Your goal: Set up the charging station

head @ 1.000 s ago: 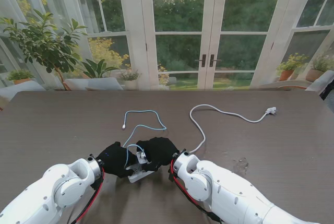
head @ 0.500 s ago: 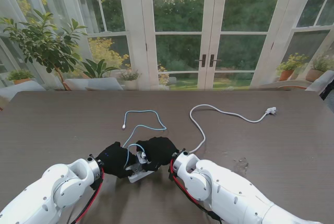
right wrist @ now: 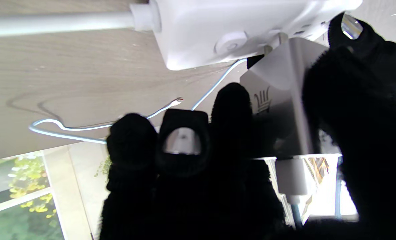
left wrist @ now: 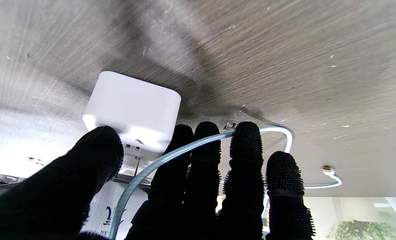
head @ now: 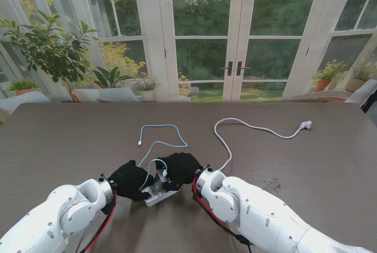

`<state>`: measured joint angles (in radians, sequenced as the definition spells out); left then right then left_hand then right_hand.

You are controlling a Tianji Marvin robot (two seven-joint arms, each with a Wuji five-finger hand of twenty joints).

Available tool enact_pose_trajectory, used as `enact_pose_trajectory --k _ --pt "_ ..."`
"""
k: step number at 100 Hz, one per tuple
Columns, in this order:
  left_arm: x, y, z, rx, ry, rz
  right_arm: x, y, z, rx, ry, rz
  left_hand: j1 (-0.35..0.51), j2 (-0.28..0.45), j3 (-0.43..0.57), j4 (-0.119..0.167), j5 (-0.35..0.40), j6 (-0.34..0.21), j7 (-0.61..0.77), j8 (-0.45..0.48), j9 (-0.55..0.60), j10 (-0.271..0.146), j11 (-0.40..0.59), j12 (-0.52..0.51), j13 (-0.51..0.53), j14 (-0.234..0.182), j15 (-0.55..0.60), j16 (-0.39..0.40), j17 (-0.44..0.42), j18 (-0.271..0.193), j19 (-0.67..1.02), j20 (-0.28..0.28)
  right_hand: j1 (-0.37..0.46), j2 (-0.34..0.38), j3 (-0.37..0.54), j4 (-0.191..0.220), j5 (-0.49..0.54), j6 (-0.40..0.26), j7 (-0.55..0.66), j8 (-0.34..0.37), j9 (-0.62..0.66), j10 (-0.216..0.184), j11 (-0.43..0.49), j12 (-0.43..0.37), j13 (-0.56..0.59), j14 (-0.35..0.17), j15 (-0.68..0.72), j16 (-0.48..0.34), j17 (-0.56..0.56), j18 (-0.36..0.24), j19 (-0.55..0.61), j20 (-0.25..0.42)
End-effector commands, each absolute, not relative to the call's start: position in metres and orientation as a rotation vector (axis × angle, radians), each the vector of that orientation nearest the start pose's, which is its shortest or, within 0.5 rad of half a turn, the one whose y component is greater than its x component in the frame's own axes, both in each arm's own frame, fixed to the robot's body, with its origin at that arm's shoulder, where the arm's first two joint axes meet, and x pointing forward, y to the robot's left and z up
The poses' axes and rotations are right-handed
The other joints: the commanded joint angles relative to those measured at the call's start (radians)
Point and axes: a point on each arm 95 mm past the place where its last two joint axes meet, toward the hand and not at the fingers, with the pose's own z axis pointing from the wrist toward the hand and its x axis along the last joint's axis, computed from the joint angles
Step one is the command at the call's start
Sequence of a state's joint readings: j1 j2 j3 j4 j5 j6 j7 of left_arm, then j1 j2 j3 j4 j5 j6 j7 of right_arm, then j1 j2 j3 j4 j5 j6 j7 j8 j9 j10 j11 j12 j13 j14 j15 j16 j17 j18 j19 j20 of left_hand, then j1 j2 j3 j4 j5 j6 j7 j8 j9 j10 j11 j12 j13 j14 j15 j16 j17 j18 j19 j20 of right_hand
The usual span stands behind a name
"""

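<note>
**Hands meeting over white charger block at near edge of counter**

Seen from the stand: two black-gloved hands, left hand (head: 131, 179) and right hand (head: 178, 169), closed in from either side on one white power block (head: 154, 194), glossy plastic, boxy with rounded corners, lying on the dark wood-grain counter (head: 70, 135) close to me. Left hand curled around the block, thumb on one face, fingers (left wrist: 246, 146) on the other; nubbed glove texture plain in the left wrist view, with a pale blue braided cable (left wrist: 171, 156) crossing those fingers. Right hand pinched on a white plug (head: 162, 174) at the end of that cable, just over the block; whether seated in a port cannot be told.

Counted: two cables. One light blue cable (head: 160, 137), thin and braided, looped farther from me, free end lying bare on the counter. One white cord (head: 247, 127), smooth and thicker, curving from the block out to the right, ending in a white plug (head: 305, 125) well apart from the hands.

No containers seen on the counter.
</note>
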<state>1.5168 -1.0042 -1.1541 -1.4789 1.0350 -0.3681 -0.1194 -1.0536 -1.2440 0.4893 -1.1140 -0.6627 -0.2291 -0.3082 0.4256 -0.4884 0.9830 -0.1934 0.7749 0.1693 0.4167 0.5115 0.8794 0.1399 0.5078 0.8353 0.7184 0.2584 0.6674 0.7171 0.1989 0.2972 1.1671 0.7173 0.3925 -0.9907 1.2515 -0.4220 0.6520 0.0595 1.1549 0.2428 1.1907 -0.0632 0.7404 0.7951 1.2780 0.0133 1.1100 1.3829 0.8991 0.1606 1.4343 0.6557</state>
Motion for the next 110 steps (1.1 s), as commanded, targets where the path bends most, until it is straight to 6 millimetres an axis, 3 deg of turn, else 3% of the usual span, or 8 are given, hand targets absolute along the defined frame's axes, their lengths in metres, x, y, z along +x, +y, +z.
enact_pose_trajectory --k 1,84,110 --pt "0.374 0.017 -0.395 -1.091 2.099 -1.367 0.427 0.176 -0.37 1.026 1.814 1.968 0.011 -0.099 -0.061 0.035 -0.01 0.019 -0.011 0.001 -0.024 0.003 -0.002 -0.005 -0.02 0.009 -0.013 -0.008 -0.019 0.017 -0.002 0.021 0.089 0.158 0.181 0.059 0.155 -0.465 0.206 0.113 0.001 -0.03 0.011 0.004 0.038 -0.016 0.028 -0.647 0.008 -0.041 0.041 -0.003" --pt "0.373 0.018 -0.396 -1.093 2.098 -1.362 0.419 0.179 -0.373 0.992 1.863 1.959 0.006 -0.094 -0.067 0.035 -0.007 0.016 -0.017 0.003 -0.022 0.002 -0.003 -0.006 -0.017 0.01 -0.014 -0.007 -0.019 0.017 -0.003 0.022 0.088 0.168 0.174 0.06 0.15 -0.461 0.204 0.12 -0.001 -0.03 0.011 0.006 0.04 -0.021 0.038 -0.643 0.017 -0.052 0.041 -0.005" --pt "0.372 0.019 -0.397 -1.096 2.098 -1.361 0.414 0.182 -0.375 0.987 1.859 1.971 0.003 -0.091 -0.07 0.035 -0.007 0.014 -0.018 0.004 -0.022 0.0 -0.004 -0.006 -0.015 0.008 -0.014 -0.007 -0.019 0.017 -0.003 0.022 0.089 0.154 0.189 0.057 0.168 -0.448 0.205 0.115 0.015 -0.021 0.018 0.004 0.042 -0.067 0.066 -0.63 0.062 -0.094 0.037 -0.014"
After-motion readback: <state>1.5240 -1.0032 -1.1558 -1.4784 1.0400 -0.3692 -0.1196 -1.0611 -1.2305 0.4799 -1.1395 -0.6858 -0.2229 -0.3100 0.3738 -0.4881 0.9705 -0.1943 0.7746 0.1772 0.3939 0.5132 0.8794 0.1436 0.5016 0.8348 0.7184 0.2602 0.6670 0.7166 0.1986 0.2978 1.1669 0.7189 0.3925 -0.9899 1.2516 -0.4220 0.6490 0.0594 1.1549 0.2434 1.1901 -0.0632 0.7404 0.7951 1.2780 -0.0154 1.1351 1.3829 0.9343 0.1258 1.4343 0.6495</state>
